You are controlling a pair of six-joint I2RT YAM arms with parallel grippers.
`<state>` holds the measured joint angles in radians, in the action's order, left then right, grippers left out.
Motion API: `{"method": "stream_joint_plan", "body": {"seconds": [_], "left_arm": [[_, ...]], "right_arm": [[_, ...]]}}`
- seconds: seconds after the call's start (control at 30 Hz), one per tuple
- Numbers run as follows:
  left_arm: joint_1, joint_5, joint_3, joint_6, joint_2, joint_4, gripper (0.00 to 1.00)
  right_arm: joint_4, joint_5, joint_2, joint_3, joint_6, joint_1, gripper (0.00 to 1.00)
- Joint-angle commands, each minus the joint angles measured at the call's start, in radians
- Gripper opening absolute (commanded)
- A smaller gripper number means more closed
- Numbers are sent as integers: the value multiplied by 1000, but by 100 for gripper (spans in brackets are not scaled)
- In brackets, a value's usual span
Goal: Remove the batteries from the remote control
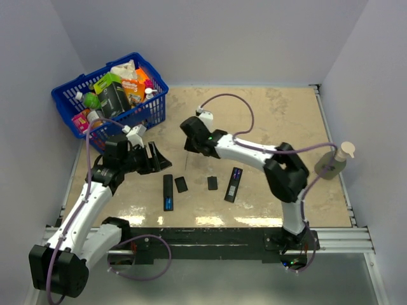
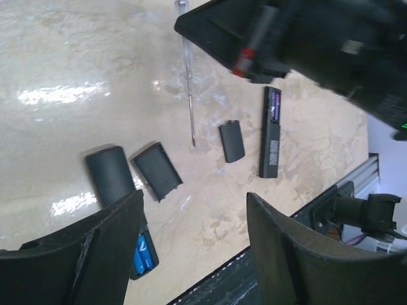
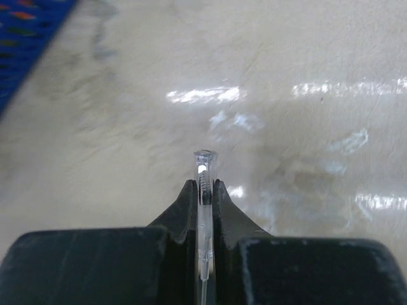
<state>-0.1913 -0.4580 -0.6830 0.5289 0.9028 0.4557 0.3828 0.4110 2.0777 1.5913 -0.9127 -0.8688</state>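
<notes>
Right end effector (image 3: 205, 188) pinching clear screwdriver (image 3: 205, 166), left end effector (image 2: 194, 213) splayed, blue batteries (image 2: 144, 253) plainest from left wrist

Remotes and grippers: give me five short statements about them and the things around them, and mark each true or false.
1. The right gripper is shut on a screwdriver. True.
2. The left gripper holds a battery. False: it is open and empty.
3. Blue batteries sit in the remote nearer the left arm. True.
4. Both covers are fitted in place. False: they lie loose on the table, between that remote and the other remote.
5. The soap bottle stands in the basket. False: it stands at the table's right edge, and the blue basket is at the far left.
</notes>
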Motion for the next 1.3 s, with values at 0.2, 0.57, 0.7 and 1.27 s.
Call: {"method": "stream_joint_plan", "body": {"seconds": [0.2, 0.57, 0.7, 1.27], "left_arm": [[-28, -245, -19, 31, 13, -247, 70], [-91, -314, -20, 129, 54, -359, 67], [-92, -297, -16, 140, 45, -356, 68], [-105, -380, 14, 166, 102, -466, 0]], "right_arm": [[-574, -368, -522, -467, -84, -2, 0], [-779, -408, -660, -637, -118, -15, 0], [-820, -452, -671, -657, -109, -16, 0], [-856, -428, -745, -740, -196, -50, 1]]}}
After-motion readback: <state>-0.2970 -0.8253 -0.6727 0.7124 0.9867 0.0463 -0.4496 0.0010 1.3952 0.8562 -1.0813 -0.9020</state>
